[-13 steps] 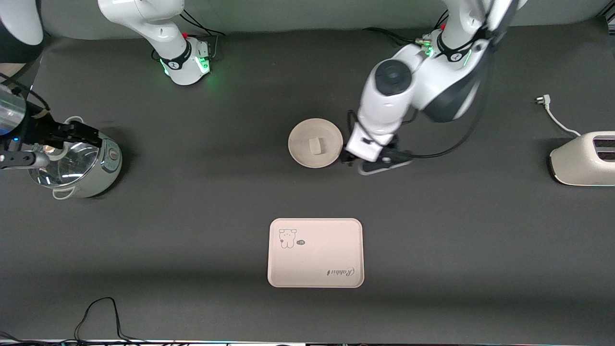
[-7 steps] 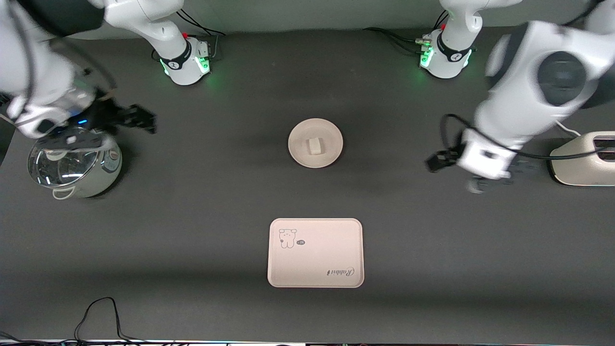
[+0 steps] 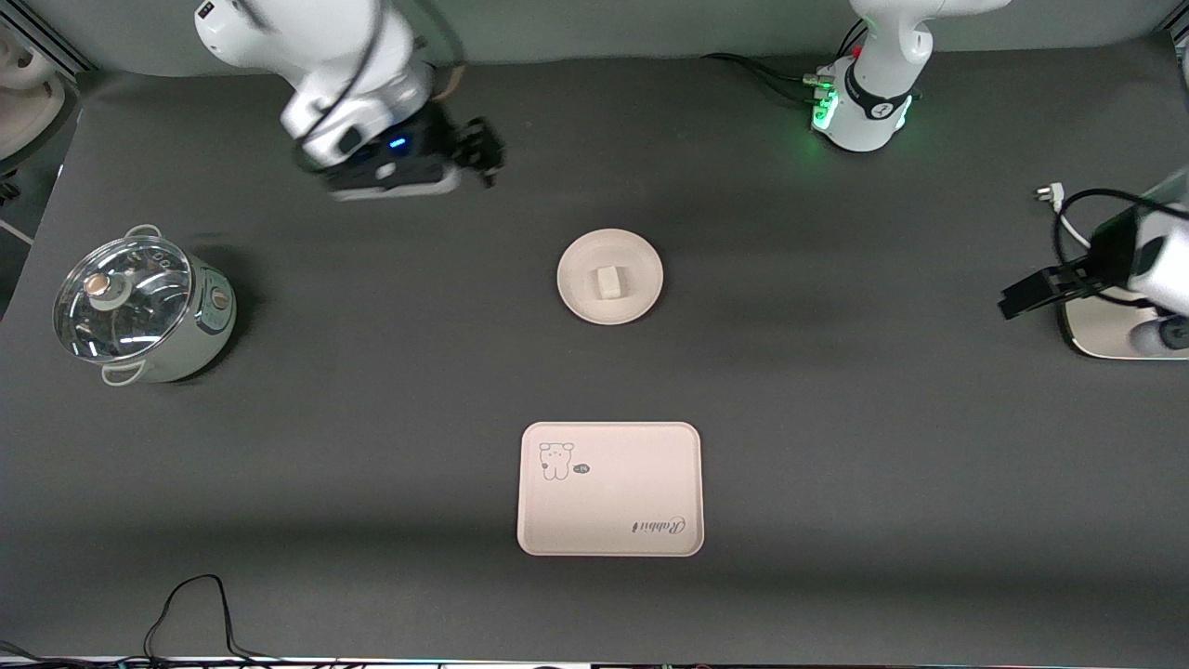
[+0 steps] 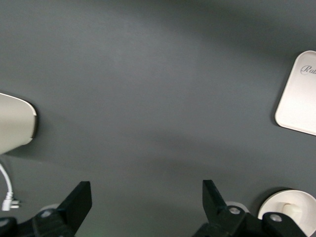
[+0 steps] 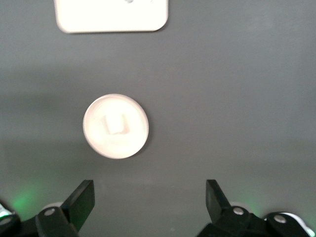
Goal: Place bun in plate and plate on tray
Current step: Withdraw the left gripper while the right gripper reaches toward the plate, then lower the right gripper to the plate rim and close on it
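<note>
Covering the whole scene, the dark grey worktop (image 3: pixel 372 446) carries everything. The toaster (image 3: pixel 1101 325) stands at the left arm's end of the worktop, partly hidden by the left arm, with its white plug (image 3: pixel 1050 193) lying on the worktop beside it. The electric pot (image 3: pixel 139 311) with a glass lid stands at the right arm's end.

The tray (image 3: pixel 610 489) lies flat in the middle of the worktop's length, nearer to the front camera than the plate, and nothing is on it. The plate (image 3: pixel 610 277) sits on the worktop, well apart from the tray, not on it. The bun (image 3: pixel 608 281) rests in the middle of the plate.

The left gripper (image 3: pixel 1031 295) hangs in the air over the worktop just beside the toaster; its fingers (image 4: pixel 76 200) are spread wide with nothing between them. The right gripper (image 3: pixel 478 149) is up over the worktop near the right arm's base, well apart from the plate; its fingers (image 5: pixel 81 200) are also spread apart and hold nothing. In the right wrist view the plate (image 5: pixel 116 126) with the bun (image 5: pixel 115 123) and an edge of the tray (image 5: pixel 111 17) are seen below.
</note>
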You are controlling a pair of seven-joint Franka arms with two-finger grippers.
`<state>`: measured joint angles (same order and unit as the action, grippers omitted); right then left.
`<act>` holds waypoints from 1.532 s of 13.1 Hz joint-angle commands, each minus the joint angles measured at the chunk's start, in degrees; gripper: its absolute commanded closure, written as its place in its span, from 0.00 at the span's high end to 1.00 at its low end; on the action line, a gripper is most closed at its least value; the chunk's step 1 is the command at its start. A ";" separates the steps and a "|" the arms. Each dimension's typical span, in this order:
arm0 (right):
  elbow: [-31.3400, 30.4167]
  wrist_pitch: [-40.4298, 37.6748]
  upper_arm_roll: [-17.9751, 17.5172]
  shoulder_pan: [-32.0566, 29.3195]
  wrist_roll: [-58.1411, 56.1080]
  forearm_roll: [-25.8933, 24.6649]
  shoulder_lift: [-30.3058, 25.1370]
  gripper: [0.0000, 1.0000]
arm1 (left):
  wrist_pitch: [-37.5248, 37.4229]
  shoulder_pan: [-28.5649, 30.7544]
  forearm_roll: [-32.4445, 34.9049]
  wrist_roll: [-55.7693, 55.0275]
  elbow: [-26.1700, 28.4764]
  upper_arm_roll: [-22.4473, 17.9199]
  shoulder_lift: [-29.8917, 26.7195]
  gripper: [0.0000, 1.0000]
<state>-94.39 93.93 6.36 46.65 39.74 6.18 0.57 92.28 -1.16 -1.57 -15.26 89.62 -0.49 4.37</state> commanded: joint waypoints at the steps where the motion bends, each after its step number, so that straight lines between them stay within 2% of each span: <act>1: -0.44 2.04 0.84 5.54 2.80 0.41 0.83 1.00 | -0.61 -3.50 -0.54 1.81 1.18 -3.29 -1.38 1.00; 4: -3.41 4.76 0.93 6.97 2.81 1.89 0.05 1.00 | -0.96 -3.15 -0.02 5.56 1.18 -3.38 -1.91 1.00; 8: -12.11 13.88 1.37 6.96 2.28 3.48 -1.54 1.00 | -1.75 -2.18 1.38 14.10 1.18 -3.64 -2.08 1.00; 10: -16.59 19.59 1.37 7.05 2.28 3.48 -1.54 1.00 | -1.57 -2.88 3.06 13.94 1.09 -3.47 -1.99 1.00; 16: -33.37 44.01 1.28 7.40 2.19 3.57 -0.66 1.00 | -0.08 -2.71 3.68 13.76 0.56 -3.29 -1.64 1.00; 20: -37.95 57.55 1.28 8.72 2.36 4.27 5.65 1.00 | 0.01 -2.98 4.03 13.41 0.56 -3.20 -1.73 1.00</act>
<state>-130.60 145.55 7.26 54.45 42.20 8.93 3.62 91.86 -3.43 1.37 -2.10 89.59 -3.40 3.75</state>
